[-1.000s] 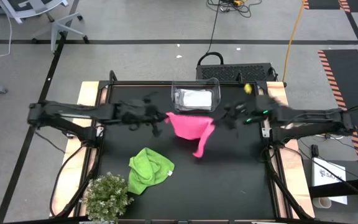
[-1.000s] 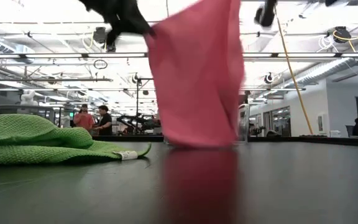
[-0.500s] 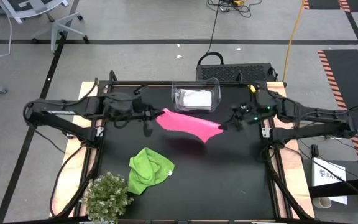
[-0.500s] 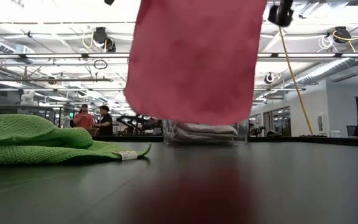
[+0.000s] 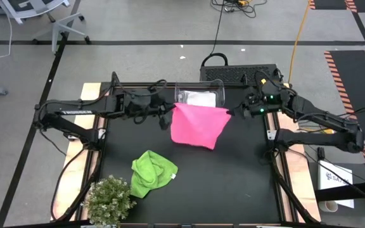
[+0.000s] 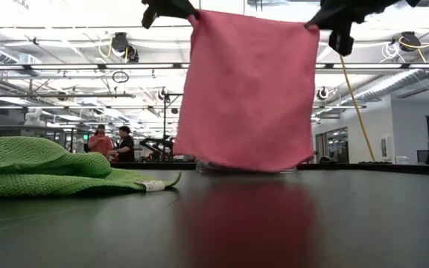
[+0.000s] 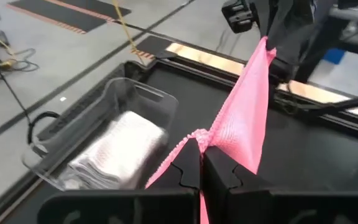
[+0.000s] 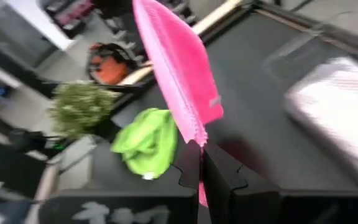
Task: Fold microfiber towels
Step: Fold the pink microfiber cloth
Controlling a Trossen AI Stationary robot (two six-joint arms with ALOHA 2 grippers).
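- up top, the left gripper (image 5: 168, 116) has its jaws pinched on one upper corner of the pink towel (image 5: 198, 125); its wrist view shows the cloth wedged between the two dark fingers (image 7: 185, 177).
- the right gripper (image 5: 233, 113) has its jaws clamped on the other upper corner, the pink edge caught between its fingers (image 8: 219, 171).
- between the two grippers the pink towel hangs spread as a flat sheet over the mat's far middle; in the low view its lower edge (image 6: 244, 160) sits at about the table line, and i cannot tell whether it touches.
- just behind the towel stands the bin (image 5: 199, 97) at the table's far edge, with folded white towels (image 7: 120, 149) inside.
- the green towel (image 5: 152, 173) lies crumpled on the mat near the front, well apart from the pink one.
- beside it, at the front left corner, stands the plant (image 5: 109, 199).
- two people (image 6: 112, 143) stand far off in the room behind.
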